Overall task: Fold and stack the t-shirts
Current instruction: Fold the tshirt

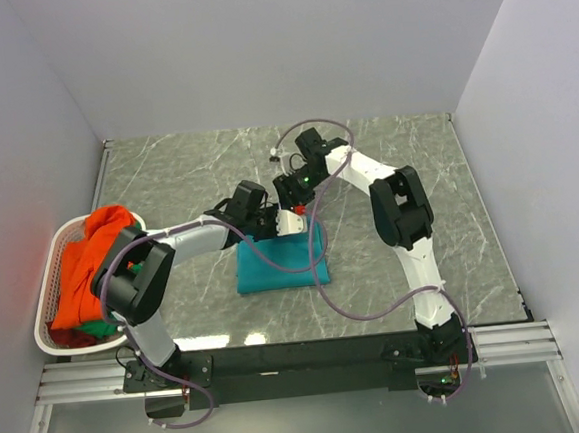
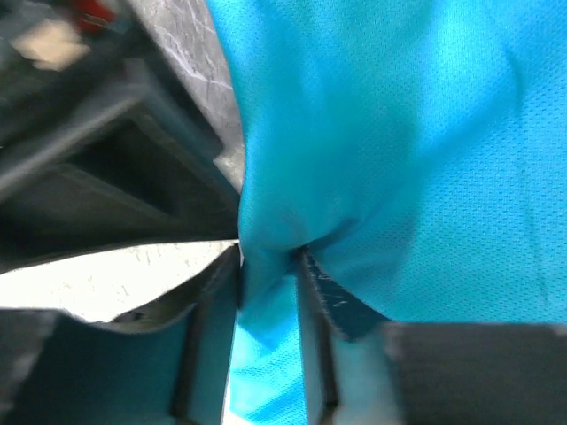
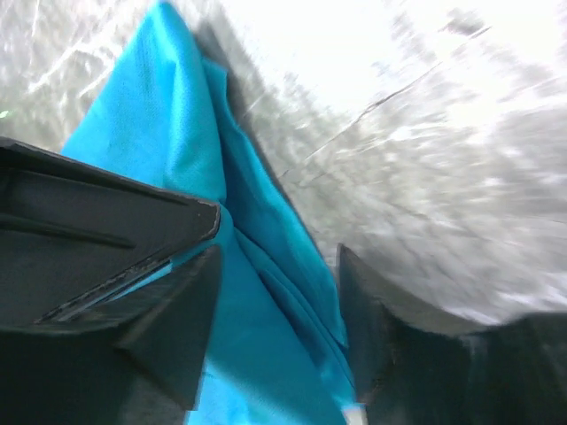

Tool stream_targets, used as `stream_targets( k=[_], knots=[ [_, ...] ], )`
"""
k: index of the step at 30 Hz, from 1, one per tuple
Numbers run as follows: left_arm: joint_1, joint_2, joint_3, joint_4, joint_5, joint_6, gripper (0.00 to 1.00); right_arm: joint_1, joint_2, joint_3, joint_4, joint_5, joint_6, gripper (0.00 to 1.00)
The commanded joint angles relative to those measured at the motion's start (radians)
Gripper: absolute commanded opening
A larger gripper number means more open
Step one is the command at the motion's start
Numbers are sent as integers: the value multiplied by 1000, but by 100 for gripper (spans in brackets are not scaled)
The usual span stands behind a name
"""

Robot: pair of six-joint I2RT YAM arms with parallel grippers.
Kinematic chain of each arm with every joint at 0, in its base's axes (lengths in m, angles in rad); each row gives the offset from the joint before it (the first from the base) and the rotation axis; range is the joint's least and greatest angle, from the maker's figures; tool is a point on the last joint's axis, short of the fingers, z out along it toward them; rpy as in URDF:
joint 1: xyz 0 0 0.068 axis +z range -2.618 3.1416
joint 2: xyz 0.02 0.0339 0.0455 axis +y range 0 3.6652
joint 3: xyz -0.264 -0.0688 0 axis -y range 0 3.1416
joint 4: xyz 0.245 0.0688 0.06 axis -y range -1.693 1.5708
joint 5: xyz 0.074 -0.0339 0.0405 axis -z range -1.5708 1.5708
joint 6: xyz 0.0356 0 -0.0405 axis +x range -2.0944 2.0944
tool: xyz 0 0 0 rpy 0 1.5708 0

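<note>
Left claw (image 2: 266,263) is partly open around a bunch of the teal t-shirt (image 1: 279,267); on the left wrist cam I see cloth between both fingers (image 2: 312,301) and puckered there. Scene from the left: white laundry basket (image 1: 47,296) sits at the left edge of the marble table (image 1: 416,166), with the orange t-shirt (image 1: 93,262) heaped in it and spilling over the far rim. The green t-shirt (image 1: 100,330) is just a scrap showing at the near end under the orange one. Mid-table, the teal one lies as a folded rectangle, well apart from the basket. Both claws are at its far edge, close beside each other. Right claw (image 3: 276,266) is spread, with a ridge of teal fabric running between its fingers (image 3: 368,328) and not clamped. Bare marble shows to the right of it.
</note>
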Motion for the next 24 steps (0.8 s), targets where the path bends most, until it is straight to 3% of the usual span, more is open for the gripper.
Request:
stream_targets(
  k=[1,2,4,10,14,17,20,24],
  knots=[
    [2,-16,36,-1,14,-20,39,-15,-100,66,51,97,-18,65],
    [3,-41,41,-6,27,-21,46,-24,-106,72,53,123,-18,68],
    [11,-71,56,-18,69,-52,50,-36,-117,101,47,131,-16,70],
    [142,-154,202,-321,266,-214,57,-142,-140,187,-76,60,-48,71],
    [276,-43,343,-558,405,-360,59,-174,-172,138,-183,-16,-112,71],
    [382,92,484,-693,574,-475,60,-177,-209,0,-176,-52,-128,70],
    [446,207,555,-736,642,-593,66,-177,-209,-49,-141,-59,-111,70],
    [468,278,577,-698,616,-696,65,-176,-152,-34,-140,-64,-103,68]
  ],
)
